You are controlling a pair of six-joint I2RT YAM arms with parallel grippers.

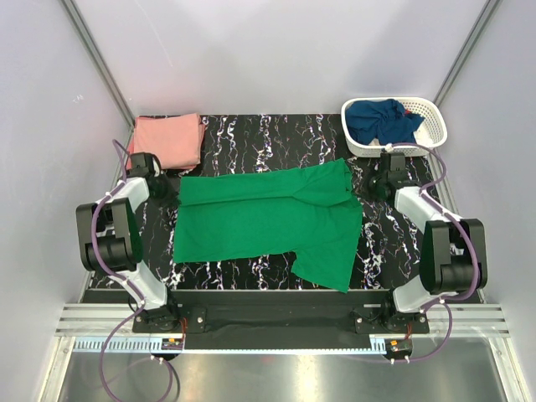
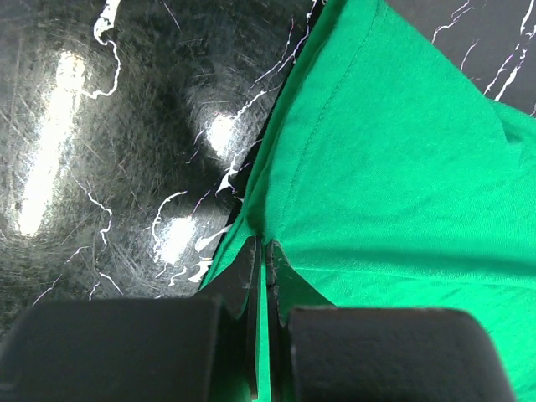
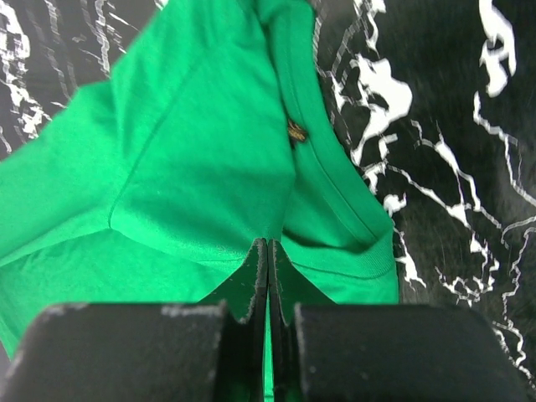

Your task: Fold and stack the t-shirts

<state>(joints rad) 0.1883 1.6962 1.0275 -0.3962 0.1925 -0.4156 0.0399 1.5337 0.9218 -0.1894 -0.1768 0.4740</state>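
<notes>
Two grippers clamped on the green shirt, fold in hand

Both grippers are closed on cloth. The left gripper point(image 2: 261, 248) pinches the green shirt point(image 1: 268, 222) at its far left corner, by the hem. The right gripper point(image 3: 268, 247) pinches it at the far right, just beside the collar. The shirt lies spread sideways across the middle of the table point(image 1: 251, 134), with one sleeve pointing toward the near edge. The pink shirt point(image 1: 170, 139) sits folded at the far left corner, and the navy shirt point(image 1: 381, 120) is bunched in the basket point(image 1: 437, 126). The step in hand looks like the lengthwise fold of the green shirt. Next, both arms would likely need to let go of the folded flap, so the fold stays straight.
</notes>
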